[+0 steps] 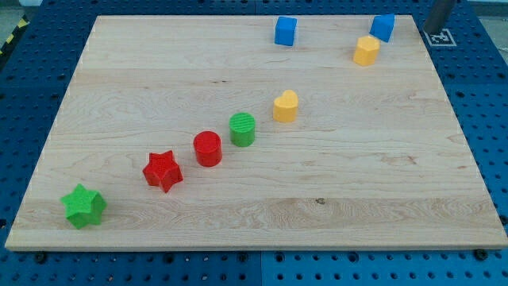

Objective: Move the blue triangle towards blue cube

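Nearest the view's bottom, close to the board's bottom-left corner, sits the green star (pixel 83 206); up and to the view's right of it comes the red star (pixel 163 171), then the red cylinder (pixel 208 148), then the green cylinder (pixel 243 129), then the yellow heart (pixel 286 106); these five run in a slanted line from the bottom-left corner toward the middle of the board, each apart from its neighbour, the red and green cylinders closest together.

Beyond them, toward the top-right corner, stands the yellow hexagon (pixel 366 51); just above it and slightly to the view's right, near the top edge, is a blue block (pixel 382 27) whose exact shape is hard to make out, taken here as the blue triangle; the two are very close, and whether they touch cannot be told. The blue cube (pixel 286 31) stands by the top edge, well to the view's left of that pair; bare wood lies between the cube and the triangle, with the yellow hexagon just below that path.

The wooden board (pixel 238 214) is pale, grained and rests on a blue perforated table (pixel 492 119); a black-and-white marker tag (pixel 441 37) lies just off the top-right corner.

Only a short dark length of the rod shows at the view's top-right, over the marker tag; my tip (pixel 434 30) is past the board's right edge, to the view's right of the blue triangle and apart from it; the rod has no jaws, so there is nothing to open or close.
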